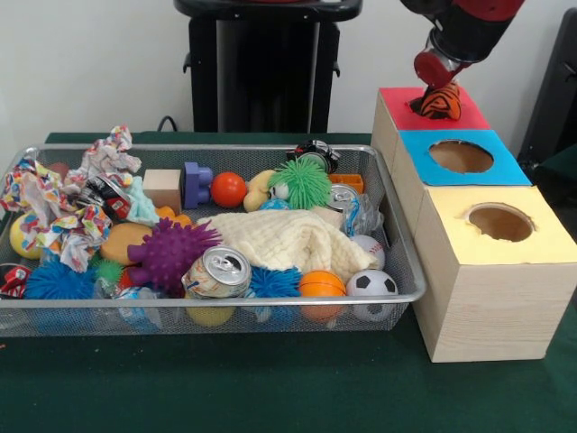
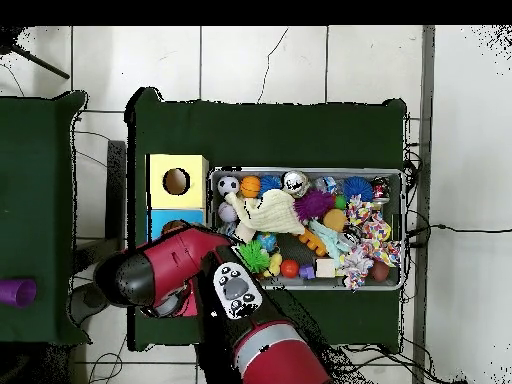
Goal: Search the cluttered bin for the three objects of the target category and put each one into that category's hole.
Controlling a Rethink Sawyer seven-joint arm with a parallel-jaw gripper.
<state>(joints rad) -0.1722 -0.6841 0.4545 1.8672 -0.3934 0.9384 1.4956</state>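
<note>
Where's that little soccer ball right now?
In the front view the soccer ball sits in the mesh bin's near right corner, beside an orange ball and just below the cream cloth.

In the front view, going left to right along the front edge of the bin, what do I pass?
Blue spiky ball → silver drink can → small blue spiky ball → orange ball → soccer ball, then outside the bin the yellow-topped box.
</note>
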